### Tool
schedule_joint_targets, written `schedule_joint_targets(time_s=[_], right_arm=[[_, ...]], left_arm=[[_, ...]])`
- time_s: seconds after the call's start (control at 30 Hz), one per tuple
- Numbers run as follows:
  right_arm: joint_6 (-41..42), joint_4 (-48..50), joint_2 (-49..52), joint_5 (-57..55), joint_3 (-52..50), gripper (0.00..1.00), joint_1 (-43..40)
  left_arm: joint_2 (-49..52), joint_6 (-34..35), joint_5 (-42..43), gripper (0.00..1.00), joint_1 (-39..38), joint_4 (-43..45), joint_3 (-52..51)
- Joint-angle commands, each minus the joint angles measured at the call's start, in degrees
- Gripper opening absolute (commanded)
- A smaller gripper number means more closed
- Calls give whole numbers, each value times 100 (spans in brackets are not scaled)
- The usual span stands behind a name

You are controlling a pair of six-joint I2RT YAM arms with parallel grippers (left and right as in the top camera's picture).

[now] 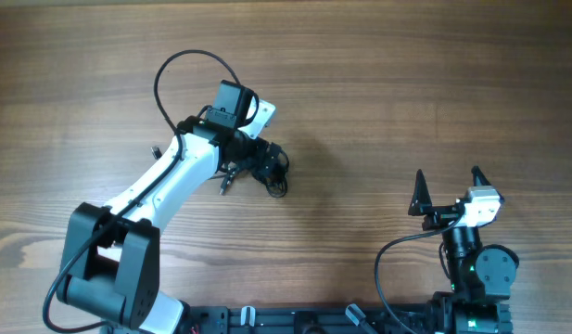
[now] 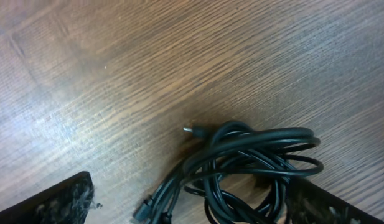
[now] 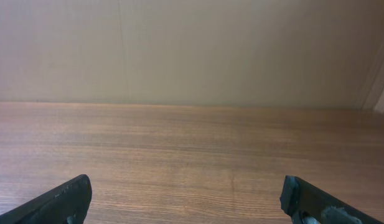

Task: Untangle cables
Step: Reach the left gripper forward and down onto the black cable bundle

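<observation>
Wood table [image 3: 192, 137] | left hand [image 2: 195, 208] wide apart — over cables [image 2: 254, 144] | right hand [image 3: 190, 202] wide apart — empty

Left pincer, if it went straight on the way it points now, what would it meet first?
Probably the cables, bunched on the table right between the left pincer's open fingers; depth is unclear.

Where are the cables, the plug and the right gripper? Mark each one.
cables [image 2: 238, 158], left wrist view, middle of the coiled bundle.
plug [image 2: 190, 130], left wrist view, its bare metal tip.
right gripper [image 1: 448, 173], overhead view, midway between its open fingertips.
</observation>
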State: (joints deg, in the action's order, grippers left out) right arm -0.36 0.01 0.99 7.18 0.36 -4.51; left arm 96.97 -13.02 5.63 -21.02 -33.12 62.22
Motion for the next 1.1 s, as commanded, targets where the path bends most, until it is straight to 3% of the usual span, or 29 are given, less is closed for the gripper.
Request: schedule_joint_targets(time_s=[0.0,0.13,0.27,0.3,0.4,0.43,0.57,0.67,0.73,0.77,0.8,0.9,0.97,1.0,1.07], right_arm=[[-103,31,-46,-98,-7,100,28],[-103,31,-46,-98,-7,100,28],[-103,31,-46,-98,-7,100,28],[-101,31,-46,-98,-7,100,28],[-103,31,-46,-98,-7,100,28],[-103,31,-46,-98,-7,100,28],[-101,31,-46,-98,-7,100,28],[-101,31,-46,-98,-7,100,28],[-103,31,-46,-98,-7,100,28],[-103,31,-46,-98,-7,100,28],[-103,31,-46,-98,-7,100,28],[-101,31,-46,-98,-7,100,28],[-103,31,-46,-98,-7,100,28],[-103,31,-46,-98,-7,100,28],[-103,31,-46,-98,-7,100,28]], left_arm=[[234,-857,155,100,-26,42,111],[415,-960,396,100,-26,79,111],[431,-1530,568,90,-26,273,111],[431,-1530,568,86,-24,372,111],[431,-1532,621,47,-26,538,111],[431,-1530,726,44,-26,551,111],[431,-1530,1021,44,-24,549,76],[433,-1530,1023,39,-24,531,68],[452,-1532,1021,49,-26,535,68],[498,-1532,1021,62,-26,535,68],[562,-1532,1021,68,-24,535,68],[820,-1532,1019,70,-24,577,68],[892,-1530,1019,64,-26,654,68],[892,-1530,1021,56,-26,691,68],[892,-1530,1019,29,-26,813,70]])
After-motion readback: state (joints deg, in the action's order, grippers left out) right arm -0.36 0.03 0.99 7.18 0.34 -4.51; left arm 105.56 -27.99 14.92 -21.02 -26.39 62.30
